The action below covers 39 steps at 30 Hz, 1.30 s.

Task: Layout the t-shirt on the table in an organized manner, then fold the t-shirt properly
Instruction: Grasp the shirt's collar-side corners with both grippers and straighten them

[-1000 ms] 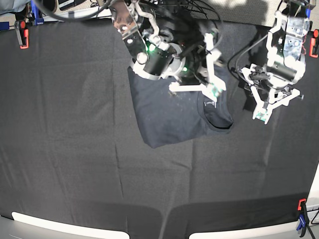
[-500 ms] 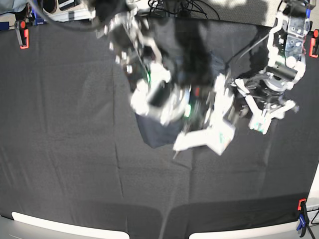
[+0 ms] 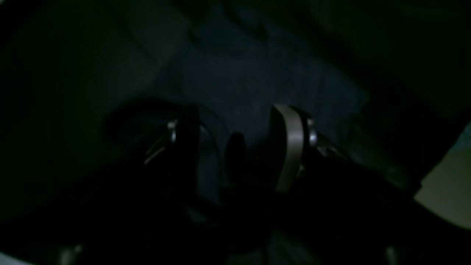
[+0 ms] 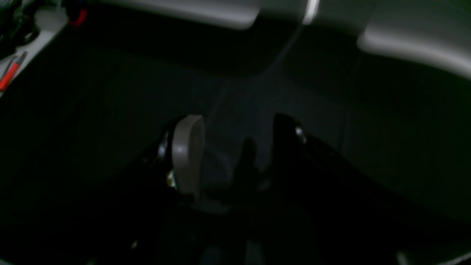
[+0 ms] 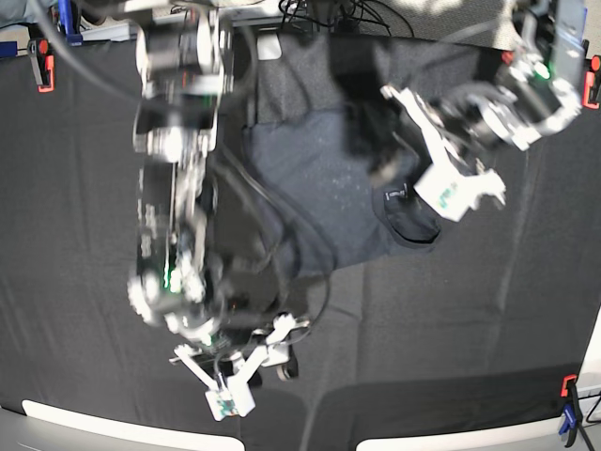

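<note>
T-shirt (image 5: 319,197) collar visible base view and left wrist view.

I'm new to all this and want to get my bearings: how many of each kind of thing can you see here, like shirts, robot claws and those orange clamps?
T-shirt: 1
Claws: 2, left claw and right claw
Orange clamps: 3, at and
Table: 1
Total: 7

Navy t-shirt (image 5: 319,188), black table (image 5: 84,235)

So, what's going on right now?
Both jaws open, holding nothing. Left gripper over t-shirt collar. Right gripper near table front. Nothing in the way.
</note>
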Each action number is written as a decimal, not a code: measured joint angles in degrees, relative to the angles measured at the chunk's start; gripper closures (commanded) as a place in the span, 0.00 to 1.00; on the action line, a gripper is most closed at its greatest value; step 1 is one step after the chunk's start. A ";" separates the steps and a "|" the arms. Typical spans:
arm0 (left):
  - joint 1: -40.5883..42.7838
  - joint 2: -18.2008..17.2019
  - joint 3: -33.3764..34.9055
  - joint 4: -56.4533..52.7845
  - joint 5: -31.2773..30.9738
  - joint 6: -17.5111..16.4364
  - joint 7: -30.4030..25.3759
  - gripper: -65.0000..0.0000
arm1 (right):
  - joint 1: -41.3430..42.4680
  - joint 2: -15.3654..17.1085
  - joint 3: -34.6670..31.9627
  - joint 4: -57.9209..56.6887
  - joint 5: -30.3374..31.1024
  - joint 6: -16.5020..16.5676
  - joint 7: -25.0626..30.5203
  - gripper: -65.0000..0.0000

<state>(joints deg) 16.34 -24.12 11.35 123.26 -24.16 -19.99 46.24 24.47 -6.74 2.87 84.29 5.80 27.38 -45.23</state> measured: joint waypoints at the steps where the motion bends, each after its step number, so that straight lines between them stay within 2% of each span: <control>1: 0.31 0.39 1.81 -0.92 -0.07 0.00 0.09 0.56 | 1.60 -0.02 0.35 -3.91 0.09 0.70 -0.11 0.55; 5: 1.05 6.71 9.03 -5.70 4.90 -0.09 0.11 0.56 | 6.95 -0.22 0.57 -18.23 -0.04 1.01 -0.15 0.55; 8: 0.90 10.71 11.91 -9.09 8.00 -0.11 -0.66 0.56 | 9.60 0.17 0.59 -26.84 -0.15 1.09 0.13 0.55; 11: 0.79 11.76 12.48 -13.75 8.20 0.00 -1.55 0.56 | 10.62 0.39 0.63 -33.79 -0.59 1.05 1.16 0.55; 14: 0.79 11.91 12.50 -19.76 14.88 0.37 -4.98 0.56 | 9.46 0.07 0.57 -38.62 -0.04 1.09 3.98 0.55; 16: 0.94 11.85 12.48 -22.67 19.06 5.11 -7.30 0.56 | 7.43 0.07 0.57 -38.88 -0.15 1.09 4.00 0.55; 19: 0.02 12.24 12.72 -23.69 22.10 9.01 -7.26 0.56 | 6.47 0.39 0.55 -38.86 -0.20 1.97 4.04 0.55; 23: -2.19 12.07 12.63 -23.69 25.81 11.15 -6.05 0.56 | 6.95 0.87 0.57 -38.71 0.28 6.32 -1.09 0.55; 28: -4.00 10.69 12.55 -23.69 31.58 14.34 -4.48 0.56 | 6.64 3.78 0.55 -37.99 6.49 7.37 -4.81 0.55; 31: -5.14 7.65 12.66 -23.69 33.99 14.45 -4.76 0.56 | 5.53 6.29 0.57 -34.84 11.45 7.43 -9.31 0.55; 35: -7.78 2.99 12.41 -23.80 34.73 15.10 -4.63 0.56 | -1.18 6.95 0.61 -27.65 15.15 8.11 -9.70 0.55; 39: -9.09 1.73 12.33 -23.80 34.71 15.19 -4.63 0.56 | -9.27 6.40 0.61 -18.43 16.96 8.46 -9.31 0.55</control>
<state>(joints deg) 7.25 -22.39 23.68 99.46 10.55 -4.80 41.60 15.20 -0.34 3.49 65.87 22.76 35.83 -54.54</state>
